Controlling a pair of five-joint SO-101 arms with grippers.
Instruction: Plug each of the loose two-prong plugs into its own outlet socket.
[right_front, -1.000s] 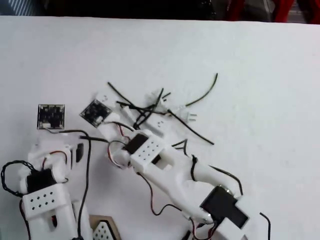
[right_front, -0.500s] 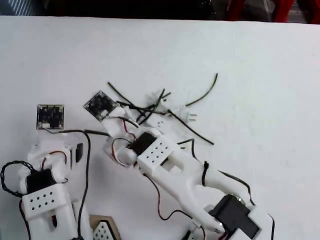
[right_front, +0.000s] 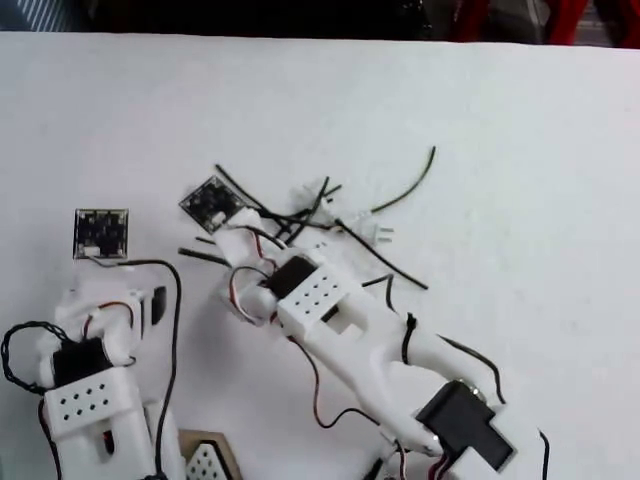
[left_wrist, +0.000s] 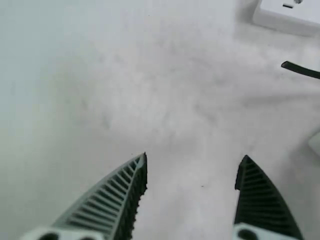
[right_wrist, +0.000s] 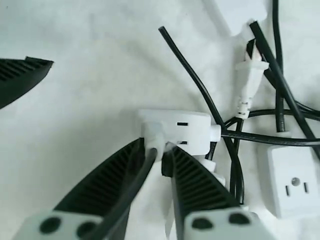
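My right gripper (right_wrist: 156, 150) is shut on a white plug (right_wrist: 153, 136) and its black cord (right_wrist: 132, 192), with the plug pressed against the side of a white outlet block (right_wrist: 181, 131). From above, that gripper (right_front: 228, 233) sits just behind a dark-patterned square block (right_front: 213, 203). A loose two-prong plug (right_wrist: 248, 75) lies among black cords beyond, and another outlet (right_wrist: 292, 187) is beside it. A second patterned square (right_front: 101, 232) lies at the left. My left gripper (left_wrist: 192, 160) hangs open over bare table, near the front left (right_front: 145, 295).
Black cords (right_front: 400, 192) and white plugs (right_front: 378, 234) tangle in the table's middle. A cord end (left_wrist: 300, 70) and an outlet corner (left_wrist: 290, 15) lie ahead of the left gripper. A short cord piece (right_front: 202, 256) lies between the arms. A ribbed black fingertip (right_wrist: 20, 75) shows off to one side.
My right arm has pushed forward, and the patterned square ahead of it slid farther away and to the right. A short cord piece moved along with the arm. The left arm stayed still.
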